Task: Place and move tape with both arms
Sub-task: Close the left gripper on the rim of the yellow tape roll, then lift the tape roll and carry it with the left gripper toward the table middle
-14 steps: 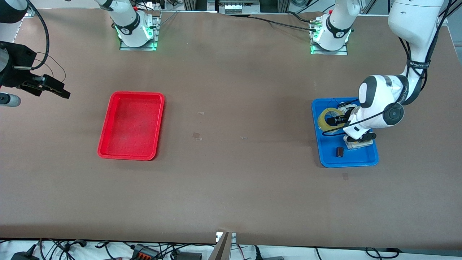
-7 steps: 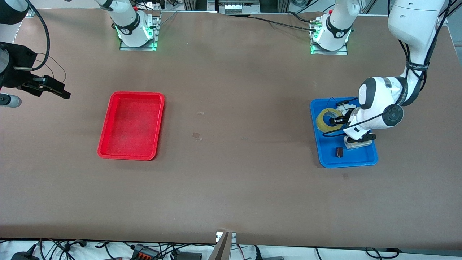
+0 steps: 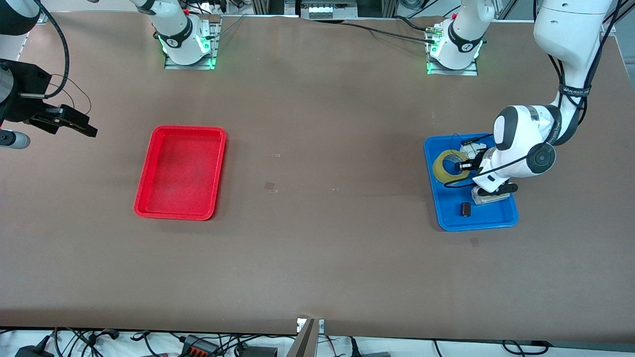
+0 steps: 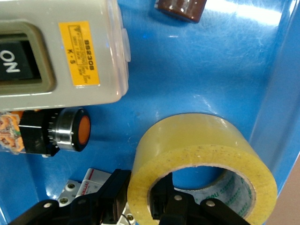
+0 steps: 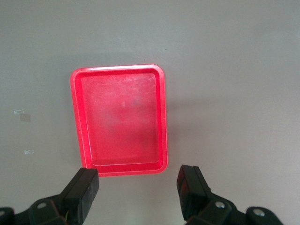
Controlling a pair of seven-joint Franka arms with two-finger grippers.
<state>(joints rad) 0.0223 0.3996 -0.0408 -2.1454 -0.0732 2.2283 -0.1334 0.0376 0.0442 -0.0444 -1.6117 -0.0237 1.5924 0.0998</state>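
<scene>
From the front, the left gripper (image 3: 468, 165) is low in the blue tray (image 3: 449, 218) at the left arm's end of the table (image 3: 317, 248), largely masked by its own white wrist, so the grasp is hard to read there. The left wrist view settles it — the two black fingers (image 4: 115, 201) are clamped on the wall of the tape (image 4: 201, 159), one outside the ring and one in its centre hole. The yellowish roll (image 3: 446, 166) is lying flat, over the part of the tray farther from the front camera. That same close view shows the tray's other contents: a grey-white box with a yellow label (image 4: 61, 51), a black cylinder with an orange face (image 4: 65, 131) just beside the box, and a small dark brown item (image 4: 180, 9) apart from both. From the front, the brown item (image 3: 465, 208) sits nearer the camera than the tape. The right gripper (image 3: 64, 121) hangs over bare table at the right arm's end, and the right arm waits; its wrist view shows its fingers (image 5: 82, 190) spread wide with nothing between them — and, below, the red tray (image 5: 119, 119) holding nothing.
</scene>
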